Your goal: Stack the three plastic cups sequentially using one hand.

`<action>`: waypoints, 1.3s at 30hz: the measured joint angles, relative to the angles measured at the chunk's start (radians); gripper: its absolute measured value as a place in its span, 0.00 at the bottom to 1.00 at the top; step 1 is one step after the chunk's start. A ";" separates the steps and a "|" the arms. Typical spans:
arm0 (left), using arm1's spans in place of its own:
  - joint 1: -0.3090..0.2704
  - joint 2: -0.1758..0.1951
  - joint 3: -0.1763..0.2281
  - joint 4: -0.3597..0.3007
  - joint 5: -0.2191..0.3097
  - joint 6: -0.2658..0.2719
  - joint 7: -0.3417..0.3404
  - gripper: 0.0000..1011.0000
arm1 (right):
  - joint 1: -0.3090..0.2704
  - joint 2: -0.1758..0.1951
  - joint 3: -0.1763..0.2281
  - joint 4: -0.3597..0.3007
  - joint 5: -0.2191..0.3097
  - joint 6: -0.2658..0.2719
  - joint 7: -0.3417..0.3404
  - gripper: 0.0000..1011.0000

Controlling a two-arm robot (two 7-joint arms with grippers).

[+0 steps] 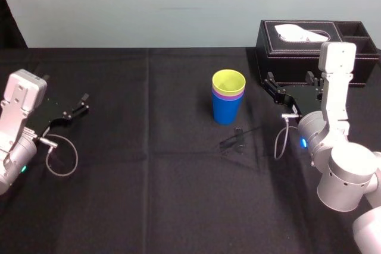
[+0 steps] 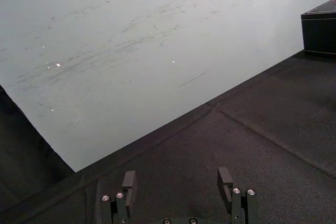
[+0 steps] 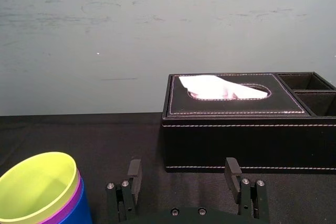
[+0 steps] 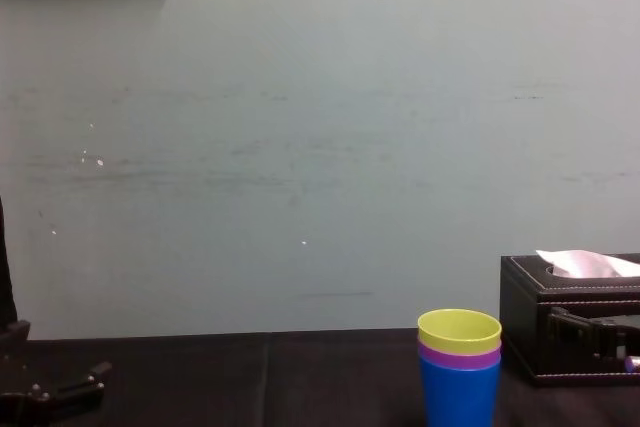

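Stack at table (image 1: 149, 176) centre: yellow-green cup (image 1: 228, 81) is nested in purple cup (image 1: 228, 95), in blue cup (image 1: 227, 112) (tapers seated, so stacking is judged complete). Right gripper (image 3: 182, 169) is held beside it, fingers apart, empty, near tissue box (image 1: 309, 40). Left gripper (image 2: 177, 174) is parked at left, likewise spread.

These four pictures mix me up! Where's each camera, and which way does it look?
Left wrist: on left arm, past left gripper toward tablecloth, wall.
Right wrist: on right arm, past right gripper toward tissue box.
Head: high, looking down on both grippers.
Chest: low, facing wall; grippers at its side edges.
Head, chest, right wrist share the cup stack.
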 joint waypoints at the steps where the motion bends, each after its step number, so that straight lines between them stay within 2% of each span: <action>1: 0.000 0.000 0.000 0.000 0.000 0.000 0.000 1.00 | 0.000 0.000 0.000 0.000 0.000 0.000 0.000 0.99; 39: 0.000 0.000 0.000 0.000 0.000 0.000 0.000 1.00 | 0.000 0.000 0.000 0.000 0.000 0.000 0.000 0.99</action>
